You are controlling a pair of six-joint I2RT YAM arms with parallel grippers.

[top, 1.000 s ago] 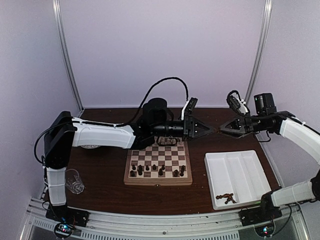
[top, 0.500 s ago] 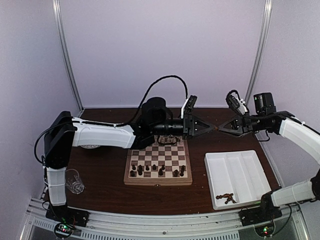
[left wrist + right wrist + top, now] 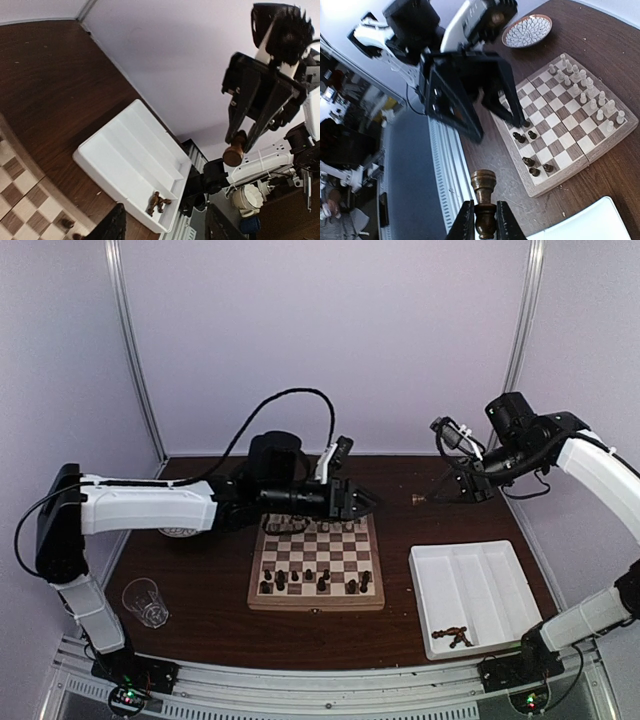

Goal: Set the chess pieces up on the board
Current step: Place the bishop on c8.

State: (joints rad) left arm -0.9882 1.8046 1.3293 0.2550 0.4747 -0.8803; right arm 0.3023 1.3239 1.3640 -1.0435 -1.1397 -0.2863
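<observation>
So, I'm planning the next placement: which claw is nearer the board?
Left. Left claw is over the board's far edge; right claw, gripping a piece, is off to its right.

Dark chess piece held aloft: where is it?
Top view, right side: the piece sits in the right claw, beyond the white tray, right of the board.

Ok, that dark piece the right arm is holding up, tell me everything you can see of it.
The dark chess piece is glossy, turned dark brown wood: a wide round end, a ringed collar under it, then a narrower stem. The fingers of the right gripper pinch that stem from both sides and hide its other end. The wide end points away from the fingers. It hangs in mid-air off to the right of the board, touching only the fingers. I cannot tell which chessman it is.
</observation>
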